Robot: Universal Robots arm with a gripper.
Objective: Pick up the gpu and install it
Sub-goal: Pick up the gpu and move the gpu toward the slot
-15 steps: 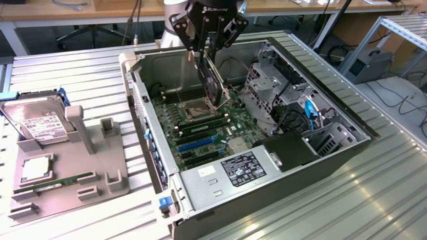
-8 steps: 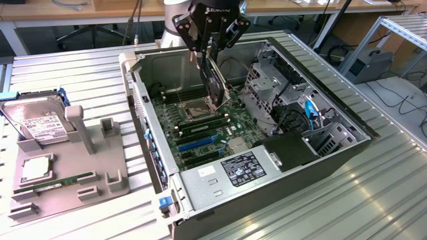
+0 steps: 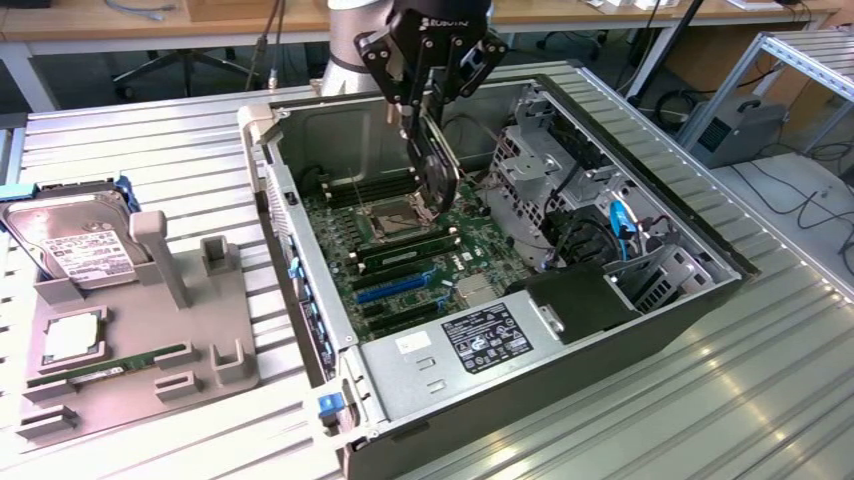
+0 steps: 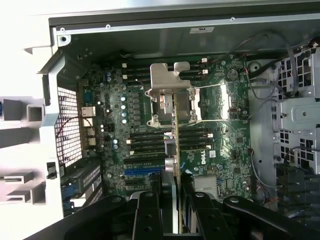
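Inside case (image 3: 601, 372), gpu (image 3: 438, 175) above motherboard (image 3: 470, 222), in claw (image 3: 430, 108).

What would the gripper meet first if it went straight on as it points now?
Probably the motherboard near the CPU socket; the gpu in the gripper would touch first, though depth is unclear.

The end effector (image 4: 176, 192) grips the gpu (image 4: 176, 145) edge-on above the motherboard (image 4: 225, 150).

Under me the ribbed metal tabletop (image 3: 747, 400) carries the open computer case (image 3: 400, 375) and, beside it on the exterior view's left, a grey parts holder (image 3: 134, 400).
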